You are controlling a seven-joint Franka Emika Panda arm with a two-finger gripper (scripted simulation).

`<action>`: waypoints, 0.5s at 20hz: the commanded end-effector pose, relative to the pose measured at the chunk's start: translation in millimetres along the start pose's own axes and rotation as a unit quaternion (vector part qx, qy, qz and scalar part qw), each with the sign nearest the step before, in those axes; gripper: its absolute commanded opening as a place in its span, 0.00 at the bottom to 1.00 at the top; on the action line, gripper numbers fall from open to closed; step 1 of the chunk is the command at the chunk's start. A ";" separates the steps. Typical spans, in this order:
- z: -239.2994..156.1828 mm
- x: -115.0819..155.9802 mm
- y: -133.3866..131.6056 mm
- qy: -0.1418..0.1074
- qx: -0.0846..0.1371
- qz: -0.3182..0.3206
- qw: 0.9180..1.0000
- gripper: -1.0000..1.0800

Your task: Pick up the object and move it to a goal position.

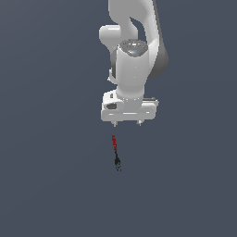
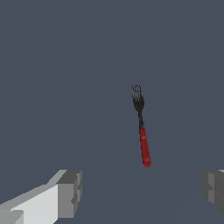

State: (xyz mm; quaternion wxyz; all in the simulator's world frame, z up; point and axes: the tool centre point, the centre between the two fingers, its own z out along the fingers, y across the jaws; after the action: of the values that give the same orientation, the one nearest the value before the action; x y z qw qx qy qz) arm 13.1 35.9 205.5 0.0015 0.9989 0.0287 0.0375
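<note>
Flat grey ground surrounds the fork (image 1: 115,152); gripper (image 1: 127,123) spread wide.

A plain dark grey-blue floor (image 1: 46,185) carries only the small red-handled, black-pronged fork (image 1: 115,152), lying flat.

Fork (image 1: 115,152) lies apart from open gripper (image 1: 127,123).

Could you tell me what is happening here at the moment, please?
A single Panda arm is set to pick up a small fork with a red handle and black prongs. The fork lies alone on the plain grey surface. The gripper is open with nothing between its fingers, and the fork is not yet grasped.
</note>
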 end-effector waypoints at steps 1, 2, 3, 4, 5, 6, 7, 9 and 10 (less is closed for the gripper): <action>1.9 0.2 1.5 -0.001 0.000 0.000 1.000 0.96; 3.7 0.7 2.2 -0.001 0.000 0.000 1.000 0.96; 5.8 1.4 3.0 -0.002 0.000 -0.001 1.000 0.96; 8.5 2.2 3.8 -0.003 0.000 -0.003 1.000 0.96; 11.7 3.2 4.8 -0.003 0.000 -0.004 1.000 0.96; 15.3 4.3 6.0 -0.004 0.000 -0.005 1.000 0.96; 19.5 5.4 7.4 -0.005 0.000 -0.007 1.000 0.96; 29.4 7.9 10.9 -0.008 -0.001 -0.011 1.000 0.96; 35.2 9.3 12.9 -0.010 -0.001 -0.013 1.000 0.96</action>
State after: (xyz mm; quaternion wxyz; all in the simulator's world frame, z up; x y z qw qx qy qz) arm 23.3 26.4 179.2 0.0026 0.9988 0.0390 0.0304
